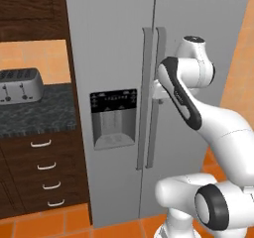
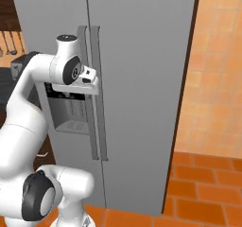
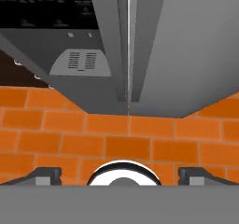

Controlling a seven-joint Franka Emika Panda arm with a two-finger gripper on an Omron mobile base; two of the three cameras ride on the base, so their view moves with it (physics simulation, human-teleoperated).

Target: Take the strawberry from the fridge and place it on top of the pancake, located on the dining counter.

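Note:
The tall grey fridge (image 1: 114, 43) (image 2: 142, 79) (image 3: 186, 55) stands with both doors shut. Its two long vertical handles (image 1: 148, 98) (image 2: 94, 126) meet at the centre seam. My gripper (image 1: 158, 90) (image 2: 90, 79) (image 3: 120, 174) hangs in front of the handles, about level with the top of the water dispenser (image 1: 114, 118), and looks down along the doors to the floor. Its fingertips (image 3: 46, 174) stand wide apart with nothing between them. The strawberry is hidden behind the shut doors. The pancake and the dining counter are out of view.
Left of the fridge, a silver toaster (image 1: 20, 85) sits on a dark-topped counter (image 1: 44, 115) over wood drawers (image 1: 47, 167). Orange tile floor (image 2: 208, 193) and an orange wall (image 2: 217, 56) lie to the right of the fridge.

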